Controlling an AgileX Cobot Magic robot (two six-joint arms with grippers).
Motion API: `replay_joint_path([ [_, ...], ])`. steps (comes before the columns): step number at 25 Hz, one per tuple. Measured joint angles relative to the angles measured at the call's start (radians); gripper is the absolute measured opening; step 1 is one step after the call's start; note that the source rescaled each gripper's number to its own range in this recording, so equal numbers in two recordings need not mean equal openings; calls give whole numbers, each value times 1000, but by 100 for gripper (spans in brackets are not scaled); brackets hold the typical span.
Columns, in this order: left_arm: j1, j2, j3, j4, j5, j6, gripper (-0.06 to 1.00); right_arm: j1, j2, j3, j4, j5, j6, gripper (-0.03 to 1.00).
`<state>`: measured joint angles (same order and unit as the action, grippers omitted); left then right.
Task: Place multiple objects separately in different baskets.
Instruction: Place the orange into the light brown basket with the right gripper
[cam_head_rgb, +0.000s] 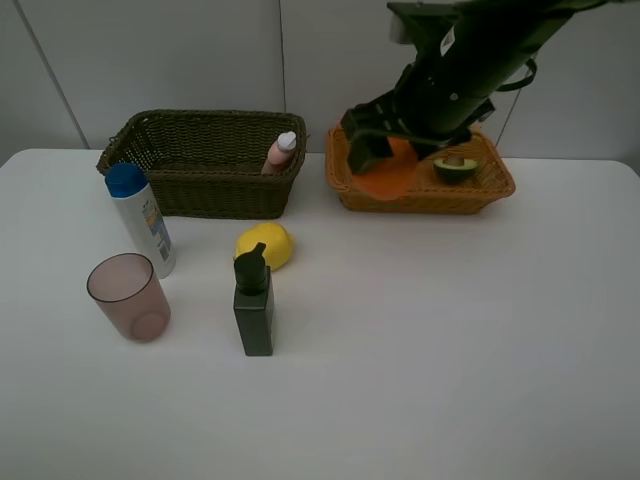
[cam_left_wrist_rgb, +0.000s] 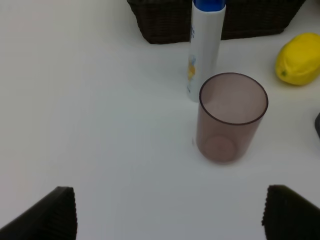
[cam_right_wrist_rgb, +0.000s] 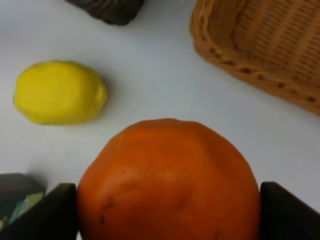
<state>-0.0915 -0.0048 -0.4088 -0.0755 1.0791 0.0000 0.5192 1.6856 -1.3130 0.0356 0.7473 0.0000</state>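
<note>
Up at the 1 o'clock part of the table (cam_head_rgb: 450, 350) in the high view, the right gripper (cam_head_rgb: 383, 150) has an orange (cam_head_rgb: 397, 170) clamped between its jaws. The right wrist view is filled with that fruit, wedged from pad to pad and off the white top. From above, the orange overlaps the 9 o'clock end of the light orange-tan basket (cam_head_rgb: 440, 198); whether it hangs over the inside or only the rim cannot be told. Inside that basket, toward 3 o'clock, an avocado half (cam_head_rgb: 455, 166) lies cut side up. Over at the table's 11 o'clock, the dark wicker basket (cam_head_rgb: 220, 192) holds a pink bottle (cam_head_rgb: 281, 153) leaning in its 3 o'clock end. At the table's 9 o'clock the white blue-capped bottle (cam_head_rgb: 142, 218) stands upright, with the translucent pinkish cup (cam_head_rgb: 128, 296) just beside it at its 6 o'clock. The yellow lemon (cam_head_rgb: 264, 245) lies near the centre, and the dark green pump bottle (cam_head_rgb: 254, 305) stands upright just at its 6 o'clock. The left gripper (cam_left_wrist_rgb: 172, 220) shows only in its wrist view, jaws spread wide with nothing between them and the cup ahead of it.
</note>
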Motion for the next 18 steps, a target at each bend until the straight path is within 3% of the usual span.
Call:
replay_joint_path([
  [13, 0, 0, 0, 0, 0, 0, 100, -185, 173, -193, -55, -6, 0, 61],
  [18, 0, 0, 0, 0, 0, 0, 100, -244, 254, -210, -56, -59, -13, 61],
])
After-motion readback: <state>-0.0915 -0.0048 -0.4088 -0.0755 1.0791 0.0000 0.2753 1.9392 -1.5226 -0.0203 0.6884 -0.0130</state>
